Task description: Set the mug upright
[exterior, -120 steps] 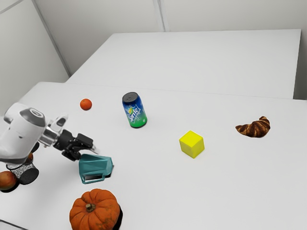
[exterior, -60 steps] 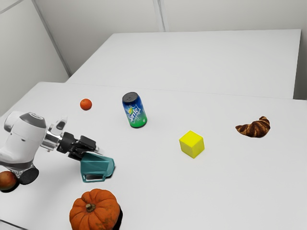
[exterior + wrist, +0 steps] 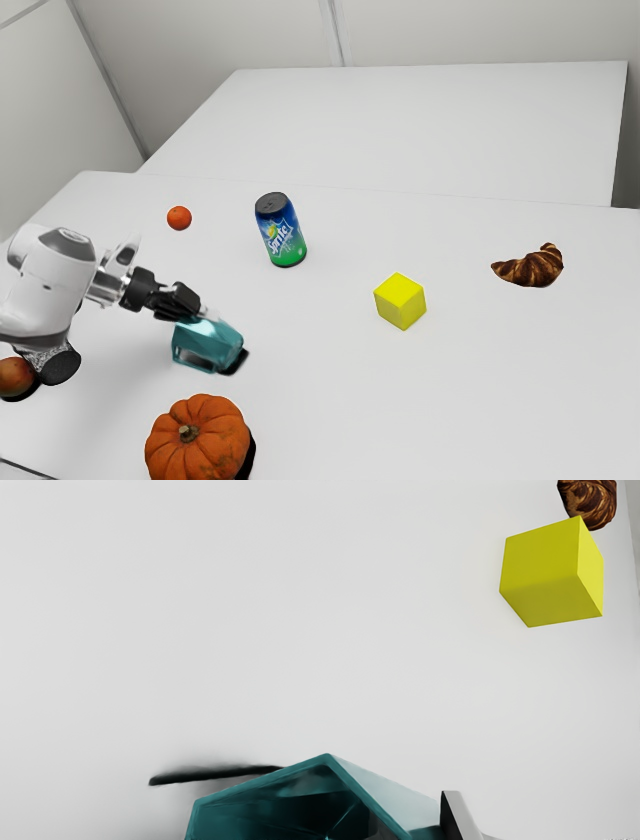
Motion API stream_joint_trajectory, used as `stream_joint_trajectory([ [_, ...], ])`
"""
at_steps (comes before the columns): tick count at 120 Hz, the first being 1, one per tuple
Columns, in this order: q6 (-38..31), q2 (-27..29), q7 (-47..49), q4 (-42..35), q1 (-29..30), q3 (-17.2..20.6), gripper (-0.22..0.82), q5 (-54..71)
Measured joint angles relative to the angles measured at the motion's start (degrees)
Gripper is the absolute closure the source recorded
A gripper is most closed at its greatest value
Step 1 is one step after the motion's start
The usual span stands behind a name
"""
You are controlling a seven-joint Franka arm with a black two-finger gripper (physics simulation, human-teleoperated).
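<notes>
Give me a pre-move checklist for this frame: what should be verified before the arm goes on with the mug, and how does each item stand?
1. Mug upright: not ok; it is tilted over.
2. Gripper at the mug: ok.
3. Mug held from both sides: cannot tell; the far side of the contact is hidden.
4. Mug fully off the table: cannot tell; its shadow shows beside it, but the lowest edge is unclear.
5. Gap between mug and pumpkin: ok; bare table shows between them.
6. Soda can and yellow cube apart from the mug: ok.
</notes>
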State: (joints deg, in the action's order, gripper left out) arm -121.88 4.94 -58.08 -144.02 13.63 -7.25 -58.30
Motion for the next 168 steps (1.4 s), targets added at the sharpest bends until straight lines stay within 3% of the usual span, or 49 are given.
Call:
stream_joint_trajectory([
  [34,0.3,2.8,-0.9,0.7,-0.7,0.8,0.76,0.0],
  [52,0.4,3.5,0.0,3.3,-1.1,3.4,0.76,1.3],
  [87,4.1,3.2,10.8,14.5,-2.2,8.9,0.77,22.8],
  [121,6.5,3.4,25.8,16.7,-6.8,10.4,0.78,39.5],
  [168,-4.7,3.7,41.3,10.2,-10.3,11.1,0.78,50.6],
])
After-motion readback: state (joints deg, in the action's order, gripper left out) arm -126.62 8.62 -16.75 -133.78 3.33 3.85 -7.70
